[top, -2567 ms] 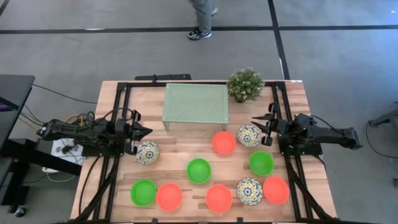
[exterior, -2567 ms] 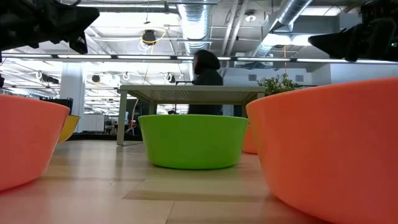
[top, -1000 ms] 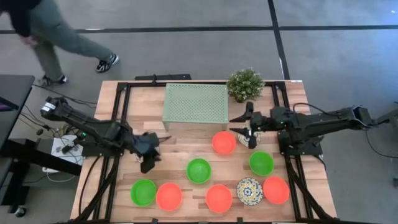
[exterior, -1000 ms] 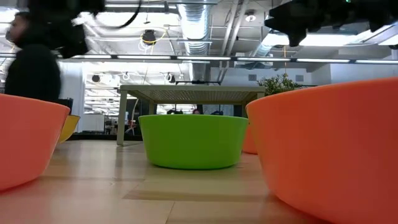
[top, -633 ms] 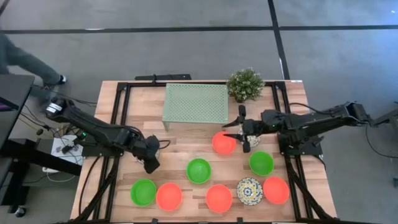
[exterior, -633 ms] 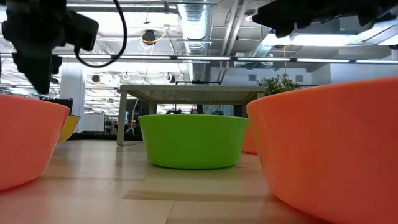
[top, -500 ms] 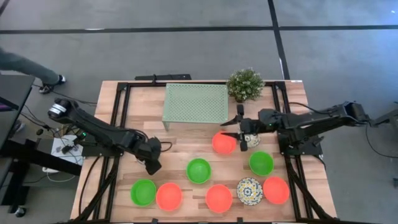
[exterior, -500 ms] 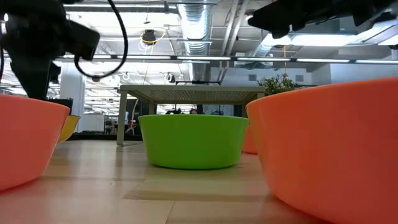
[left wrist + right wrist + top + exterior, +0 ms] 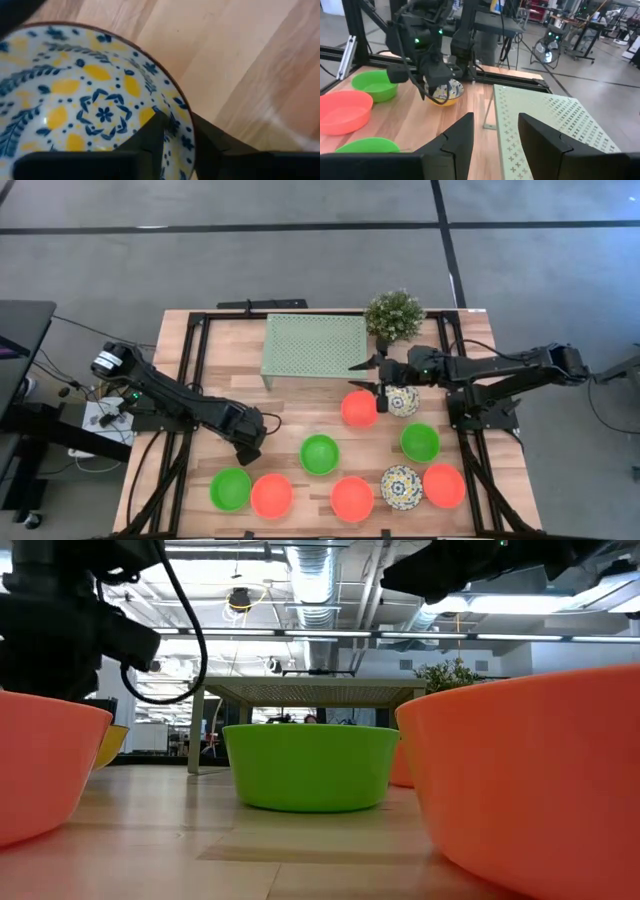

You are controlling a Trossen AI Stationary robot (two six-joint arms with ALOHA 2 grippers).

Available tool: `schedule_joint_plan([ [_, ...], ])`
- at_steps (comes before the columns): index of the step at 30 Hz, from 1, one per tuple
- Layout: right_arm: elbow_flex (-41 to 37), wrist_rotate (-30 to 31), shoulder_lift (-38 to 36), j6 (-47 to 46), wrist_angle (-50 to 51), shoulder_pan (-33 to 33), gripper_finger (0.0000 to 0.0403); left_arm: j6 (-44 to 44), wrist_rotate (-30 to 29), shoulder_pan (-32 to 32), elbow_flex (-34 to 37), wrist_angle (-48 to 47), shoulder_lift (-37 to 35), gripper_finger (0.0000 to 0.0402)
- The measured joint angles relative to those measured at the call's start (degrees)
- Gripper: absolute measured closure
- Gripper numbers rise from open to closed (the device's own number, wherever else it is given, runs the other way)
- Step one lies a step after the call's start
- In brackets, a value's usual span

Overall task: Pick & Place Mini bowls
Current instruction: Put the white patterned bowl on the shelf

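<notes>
Fingers of the left gripper (image 9: 172, 145) straddled the rim of a patterned bowl (image 9: 75, 100), one inside and one outside, apparently clamped on it, though contact not fully visible. Sat low over the wooden surface (image 9: 290, 405), left of the centre green bowl (image 9: 320, 454). Right gripper (image 9: 372, 375) hung spread and empty above the surface, between the green mesh rack (image 9: 314, 345) and a red-orange bowl (image 9: 359, 409), just beside a second patterned bowl (image 9: 403, 401). Lined along the near edge: green, red-orange and patterned bowls.
</notes>
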State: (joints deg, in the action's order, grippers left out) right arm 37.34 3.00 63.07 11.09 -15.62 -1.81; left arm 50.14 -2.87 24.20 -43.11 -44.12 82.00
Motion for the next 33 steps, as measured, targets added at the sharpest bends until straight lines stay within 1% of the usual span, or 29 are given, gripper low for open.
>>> schedule_joint_plan([
  [2,0.0,0.0,0.0,0.0,0.0,-0.3,0.0255,0.0,-0.8,0.4,-0.2,-1.5,-0.5,0.0366],
  [3,0.0,0.0,0.0,0.0,0.2,-0.3,0.0255,0.0,-1.1,0.6,-0.1,-1.8,-0.8,0.0371],
  [6,0.0,0.0,0.0,0.0,0.1,-0.3,0.0253,0.0,-2.0,1.8,-1.0,-1.5,-2.5,0.0376],
  [9,0.0,0.0,0.0,0.0,0.3,0.3,0.0253,0.1,-1.5,3.3,-4.4,2.0,-4.9,0.0386],
  [12,0.0,-0.1,0.0,-0.2,0.3,0.9,0.0256,-1.9,-3.5,4.5,-8.3,2.5,-7.2,0.039],
  [13,0.0,-0.1,0.0,-0.7,0.4,1.3,0.0257,-3.2,-5.0,4.9,-9.6,2.9,-7.5,0.039],
  [15,0.0,-0.1,0.0,-2.2,0.2,1.8,0.026,-6.8,-6.7,5.6,-12.5,4.9,-8.1,0.039],
  [18,0.0,-0.1,0.0,-3.9,0.3,2.6,0.0263,-14.8,-9.2,6.7,-16.5,5.8,-8.5,0.0387],
  [23,0.0,-0.2,0.0,-4.2,0.3,4.0,0.0268,-28.6,-11.1,5.6,-20.8,5.7,-8.5,0.0386],
  [28,0.0,-0.1,0.0,-5.7,0.2,5.2,0.027,-41.8,-11.1,1.4,-21.1,5.0,-8.5,0.0384],
  [33,0.0,-0.1,0.0,-5.7,0.2,6.4,0.0269,-54.4,-11.3,-6.7,-21.1,4.1,-8.5,0.0384],
])
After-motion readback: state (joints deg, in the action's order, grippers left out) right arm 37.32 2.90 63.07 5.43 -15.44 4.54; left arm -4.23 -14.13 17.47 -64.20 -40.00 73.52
